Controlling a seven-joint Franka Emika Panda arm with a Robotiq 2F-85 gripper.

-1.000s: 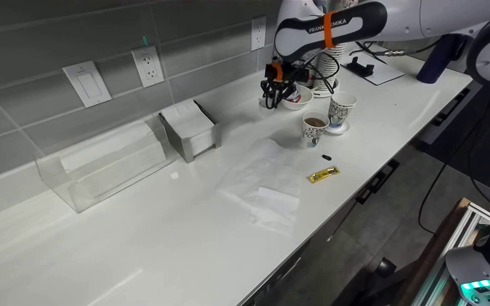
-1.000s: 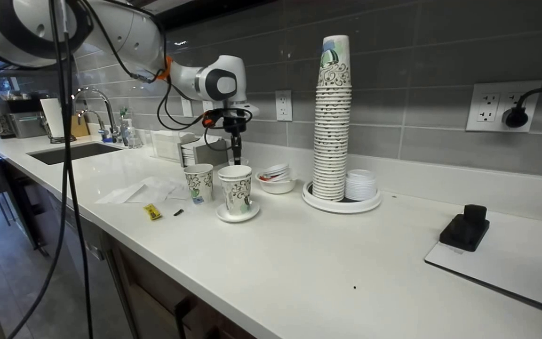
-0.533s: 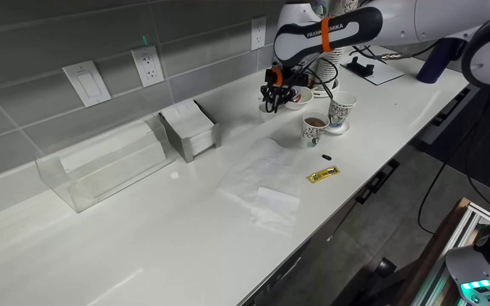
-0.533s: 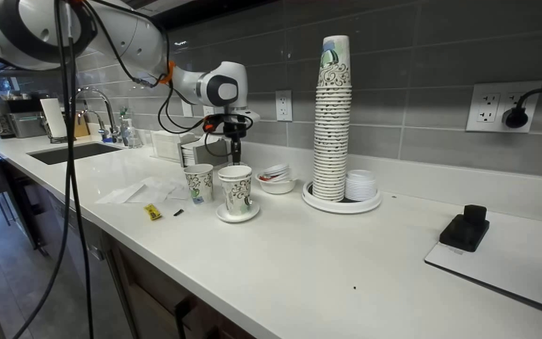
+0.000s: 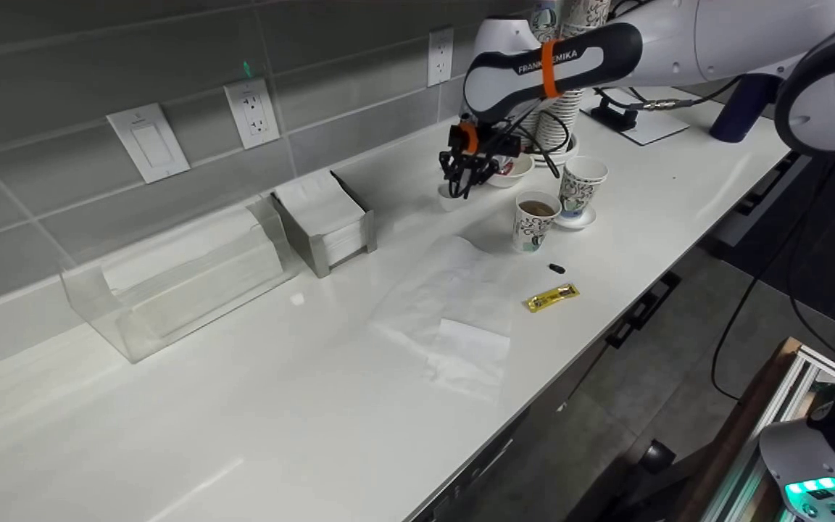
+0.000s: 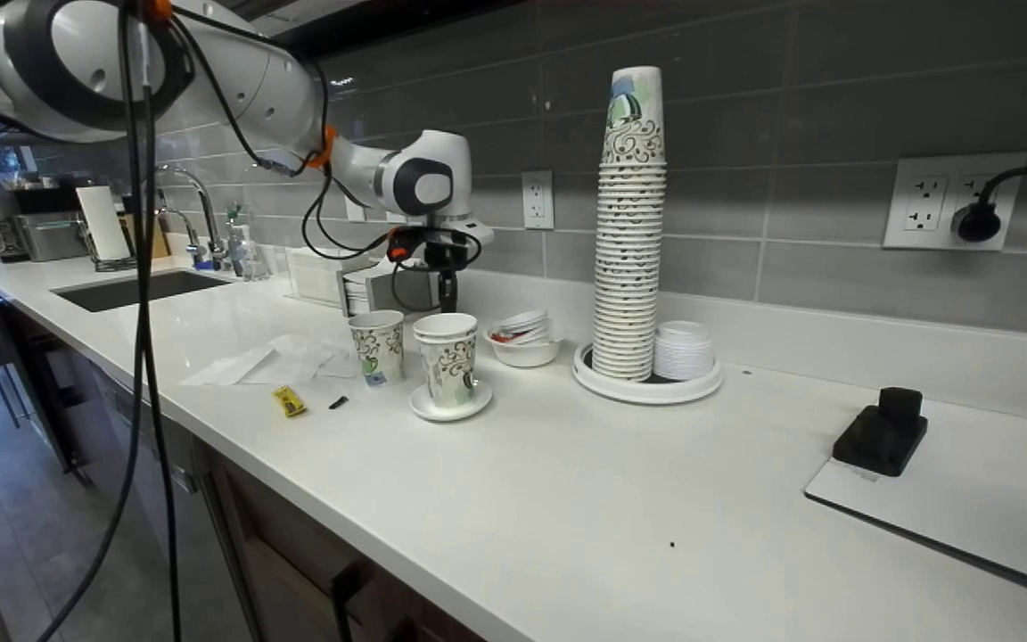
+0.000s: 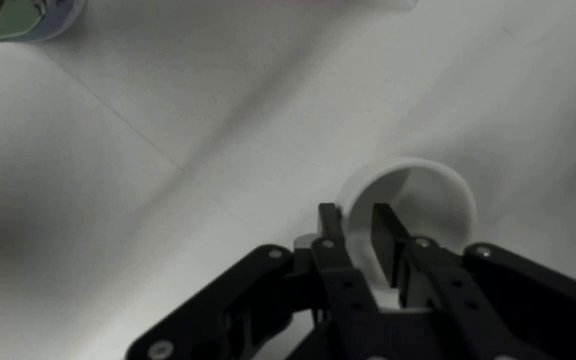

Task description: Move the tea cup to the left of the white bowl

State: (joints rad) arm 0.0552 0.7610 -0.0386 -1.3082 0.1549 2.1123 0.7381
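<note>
In the wrist view, the gripper (image 7: pixel 355 207), slightly parted and clamping nothing, straddles the nine-o'clock rim of the tea cup (image 7: pixel 430 200), which sits, in an exterior view, at eight o'clock from the white bowl (image 5: pixel 517 178).

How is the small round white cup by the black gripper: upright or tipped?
Upright: the wrist view looks down into the open cup.

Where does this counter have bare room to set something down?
Largely bare: between the saucer and white panel, and between the clear holder and papers. Crowded: around the gripper, with tea cup, bowl and paper cups.
</note>
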